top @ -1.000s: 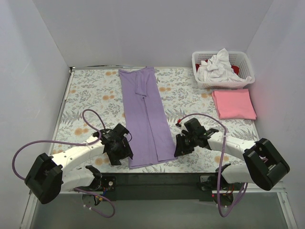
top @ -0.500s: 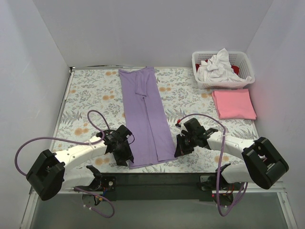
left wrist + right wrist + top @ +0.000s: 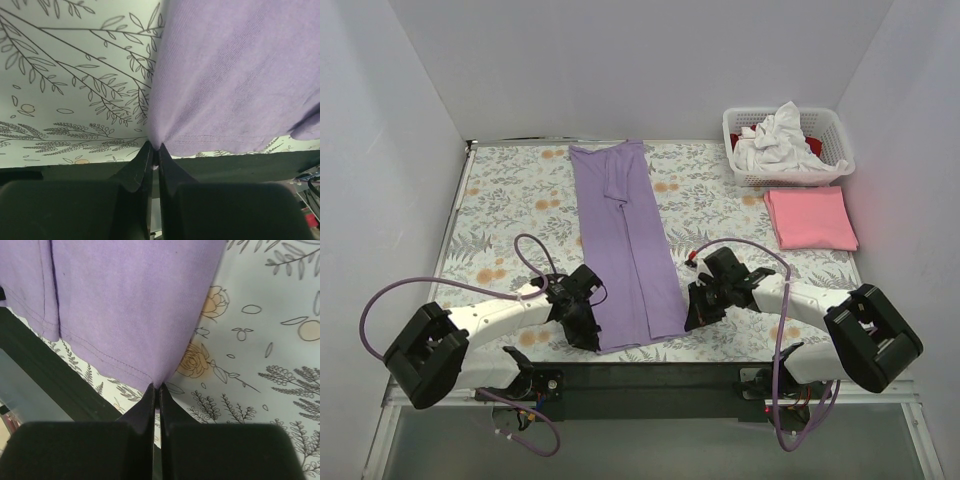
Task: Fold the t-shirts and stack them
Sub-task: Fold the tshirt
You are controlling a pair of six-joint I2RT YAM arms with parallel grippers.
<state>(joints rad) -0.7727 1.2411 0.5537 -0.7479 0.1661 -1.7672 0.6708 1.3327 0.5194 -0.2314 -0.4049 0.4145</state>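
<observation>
1. The floral cloth covers the whole tabletop.
2. The lavender t-shirt lies flat on the cloth. It is folded into a long narrow strip that runs from the far edge to the near edge, roughly midway across.
3. The white lattice basket sits in the far right corner. A crumpled white t-shirt is heaped in it over a red t-shirt.
4. The pink t-shirt lies folded flat just in front of the basket.
5. The left gripper has its jaws pressed together on the near left corner of the lavender hem.
6. The right gripper is likewise pinched tight, on the near right corner of that hem.
</observation>
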